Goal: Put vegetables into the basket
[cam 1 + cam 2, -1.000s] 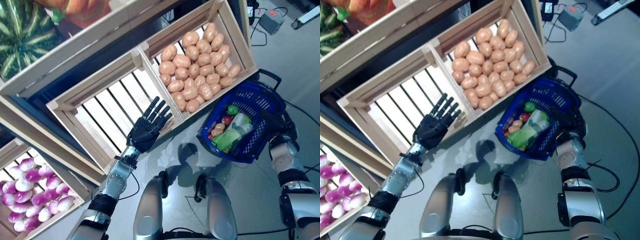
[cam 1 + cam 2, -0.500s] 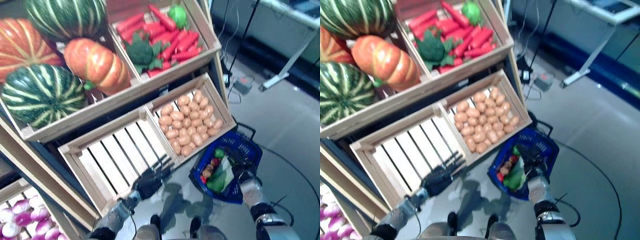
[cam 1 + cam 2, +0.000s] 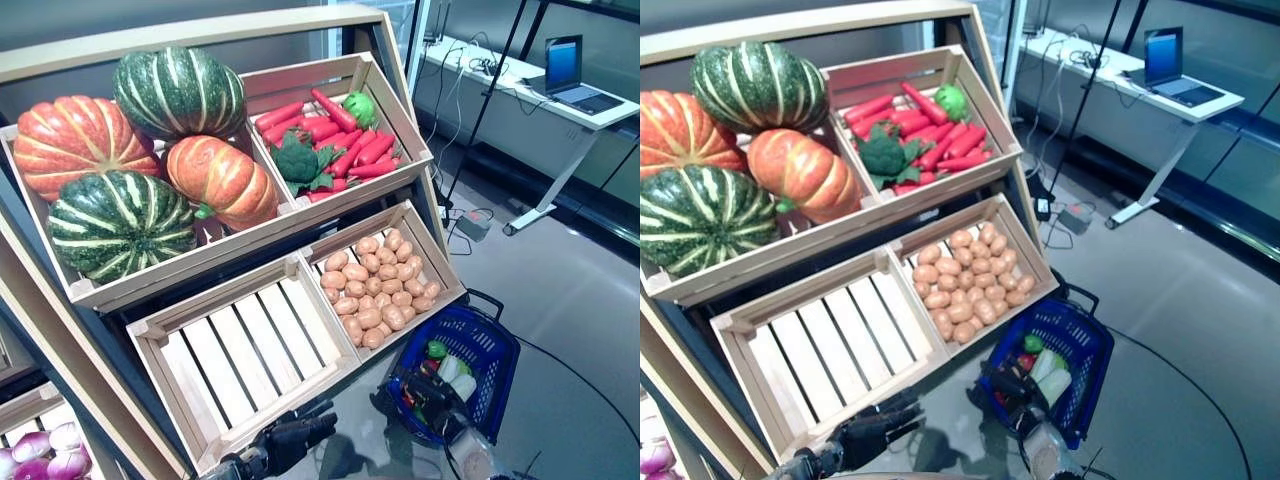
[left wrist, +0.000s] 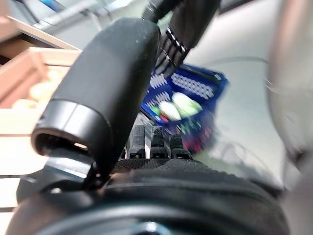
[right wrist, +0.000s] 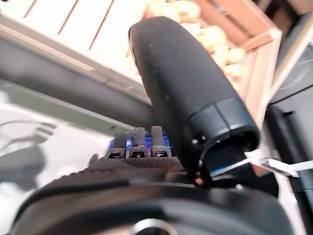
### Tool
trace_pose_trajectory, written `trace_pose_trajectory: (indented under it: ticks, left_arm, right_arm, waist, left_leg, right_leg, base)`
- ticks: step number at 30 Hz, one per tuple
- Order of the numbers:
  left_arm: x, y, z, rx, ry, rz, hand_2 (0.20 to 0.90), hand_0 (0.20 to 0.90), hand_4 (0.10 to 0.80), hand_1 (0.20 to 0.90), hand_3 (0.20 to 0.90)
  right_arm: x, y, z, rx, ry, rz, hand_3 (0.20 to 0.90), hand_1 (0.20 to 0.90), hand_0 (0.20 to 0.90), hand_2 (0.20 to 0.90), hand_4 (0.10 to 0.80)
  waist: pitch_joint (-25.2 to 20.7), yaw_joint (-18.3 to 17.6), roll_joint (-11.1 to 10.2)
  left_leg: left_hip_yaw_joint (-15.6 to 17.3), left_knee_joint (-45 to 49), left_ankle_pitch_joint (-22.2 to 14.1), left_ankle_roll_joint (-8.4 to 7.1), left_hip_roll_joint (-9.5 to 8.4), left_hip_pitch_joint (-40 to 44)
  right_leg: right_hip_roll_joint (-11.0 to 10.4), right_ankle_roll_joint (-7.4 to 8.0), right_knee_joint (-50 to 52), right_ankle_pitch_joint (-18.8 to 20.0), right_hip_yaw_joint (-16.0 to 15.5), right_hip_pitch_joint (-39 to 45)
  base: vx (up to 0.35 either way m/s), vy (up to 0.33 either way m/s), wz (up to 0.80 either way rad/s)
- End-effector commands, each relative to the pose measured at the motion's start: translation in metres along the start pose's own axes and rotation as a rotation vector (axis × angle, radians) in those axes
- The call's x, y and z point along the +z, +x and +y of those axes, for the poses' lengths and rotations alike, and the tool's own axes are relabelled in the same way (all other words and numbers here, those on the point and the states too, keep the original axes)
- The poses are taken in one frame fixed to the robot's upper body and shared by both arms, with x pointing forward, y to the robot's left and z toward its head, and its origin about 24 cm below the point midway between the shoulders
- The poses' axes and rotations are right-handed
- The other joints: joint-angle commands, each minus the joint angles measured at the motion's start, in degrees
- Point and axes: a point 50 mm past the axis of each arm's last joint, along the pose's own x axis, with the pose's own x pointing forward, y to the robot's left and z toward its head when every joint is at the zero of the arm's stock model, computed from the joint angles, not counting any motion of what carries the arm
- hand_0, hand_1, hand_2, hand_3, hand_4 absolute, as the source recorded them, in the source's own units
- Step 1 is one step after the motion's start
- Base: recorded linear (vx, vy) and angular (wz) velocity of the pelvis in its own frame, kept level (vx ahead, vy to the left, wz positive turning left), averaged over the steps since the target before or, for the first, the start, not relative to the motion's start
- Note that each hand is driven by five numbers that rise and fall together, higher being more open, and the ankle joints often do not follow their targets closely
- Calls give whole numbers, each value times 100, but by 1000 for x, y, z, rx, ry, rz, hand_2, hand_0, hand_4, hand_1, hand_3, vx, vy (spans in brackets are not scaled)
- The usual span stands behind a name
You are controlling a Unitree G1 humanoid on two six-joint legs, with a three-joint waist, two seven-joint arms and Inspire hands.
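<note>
A tiered wooden produce stand (image 3: 60,300) holds crates. The top crates carry large orange and green striped pumpkins (image 3: 140,150) and red carrots with green broccoli (image 3: 325,145). Below, one slatted crate (image 3: 250,350) lies bare beside a crate of brown potatoes (image 3: 380,290). The blue plastic mesh basket (image 3: 490,345), holding green, white and red vegetables (image 3: 445,370), hangs just off the stand's lower right corner, under the open right hand (image 3: 425,395). The left hand (image 3: 295,438), fingers straight, hovers at the slatted crate's front edge.
</note>
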Motion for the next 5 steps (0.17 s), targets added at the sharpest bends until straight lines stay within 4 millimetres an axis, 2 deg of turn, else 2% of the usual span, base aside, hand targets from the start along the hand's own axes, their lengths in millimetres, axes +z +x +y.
trace_pose_trajectory:
  ticks: [1, 5]
  left_arm:
    - [-2, 18, -15, 12, 146, 50, 900, 900, 800, 900, 900]
    - [-12, 21, -12, 131, 155, 95, 900, 900, 800, 900, 900]
  right_arm:
    - [5, 7, 25, 146, -163, -4, 900, 900, 900, 900, 800]
    - [-6, 7, 30, 136, -294, 29, 900, 900, 900, 900, 800]
  waist:
    - [107, -128, 119]
    - [144, -140, 147]
  left_leg:
    - [121, 12, -396, 190, -232, -86]
    - [59, 12, -401, 195, -263, -80]
  right_leg:
    - [168, -330, -191, 204, 129, -139]
    - [163, -332, -192, 176, 126, -121]
  base:
    - [8, 26, 7]
    - [7, 19, 0]
